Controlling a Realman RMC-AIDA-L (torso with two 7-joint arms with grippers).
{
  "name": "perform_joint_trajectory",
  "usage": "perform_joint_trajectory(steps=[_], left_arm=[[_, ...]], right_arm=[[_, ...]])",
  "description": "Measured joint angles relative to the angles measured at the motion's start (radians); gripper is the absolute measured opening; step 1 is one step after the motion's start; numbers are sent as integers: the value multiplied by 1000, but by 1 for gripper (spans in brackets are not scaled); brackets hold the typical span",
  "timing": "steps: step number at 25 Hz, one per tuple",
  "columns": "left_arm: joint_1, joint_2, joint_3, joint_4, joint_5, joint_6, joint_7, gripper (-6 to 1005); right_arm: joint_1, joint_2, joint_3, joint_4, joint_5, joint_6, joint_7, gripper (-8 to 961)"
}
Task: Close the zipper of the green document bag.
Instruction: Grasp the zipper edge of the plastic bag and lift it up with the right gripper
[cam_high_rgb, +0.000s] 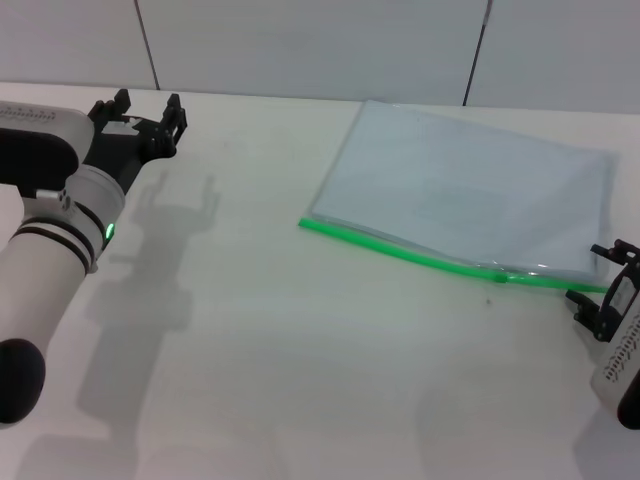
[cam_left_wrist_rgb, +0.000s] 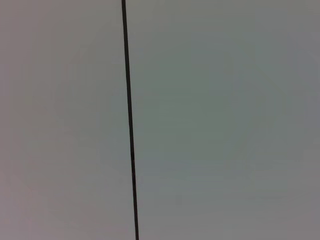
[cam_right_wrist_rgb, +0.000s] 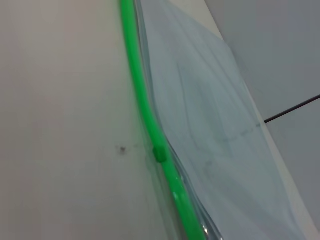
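The green document bag (cam_high_rgb: 470, 175) lies flat on the table, right of centre, a translucent pale blue pouch. Its zipper (cam_high_rgb: 400, 248) is the bright green strip along the near long edge. A small green slider (cam_high_rgb: 497, 272) sits on that strip toward the right end; the right wrist view shows the zipper (cam_right_wrist_rgb: 142, 95) and the slider (cam_right_wrist_rgb: 160, 152) close up. Between the slider and the right end the bag's layers look slightly parted. My right gripper (cam_high_rgb: 602, 275) is open at the bag's near right corner. My left gripper (cam_high_rgb: 146, 108) is open, held above the table at the far left.
The bag (cam_right_wrist_rgb: 215, 125) lies on a pale tabletop (cam_high_rgb: 300, 360). A tiny dark speck (cam_high_rgb: 489, 298) lies on it just in front of the slider. A grey panelled wall (cam_high_rgb: 300, 40) with dark seams stands behind the table; the left wrist view shows only this wall (cam_left_wrist_rgb: 225, 120).
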Motion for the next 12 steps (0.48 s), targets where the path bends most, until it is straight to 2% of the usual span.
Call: perform_joint_trajectory(steps=[12], left_arm=[[-6, -1, 0, 1, 0, 0, -2, 649]], right_arm=[[43, 1, -23, 62, -5, 111, -1, 610]])
